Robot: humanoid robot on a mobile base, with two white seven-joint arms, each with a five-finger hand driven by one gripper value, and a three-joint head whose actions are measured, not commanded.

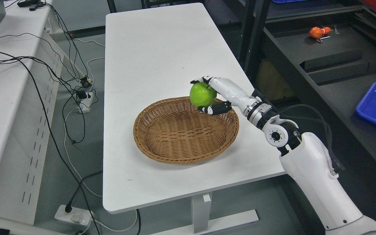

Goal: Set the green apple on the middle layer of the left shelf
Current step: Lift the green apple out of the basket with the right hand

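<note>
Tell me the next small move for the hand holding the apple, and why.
Probably lift a little higher and clear of the basket. The right hand already has its fingers closed around the green apple, which hangs just over the basket's far rim, so clearing the rim comes before any carry toward the shelf.

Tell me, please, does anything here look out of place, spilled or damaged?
Nothing is spilled or broken. The right hand holds the green apple above the far rim of the basket, which sits flat on the table. Only the loose cables on the floor look untidy.

White arm [318,176], black joints — white-black hand [219,94]
</note>
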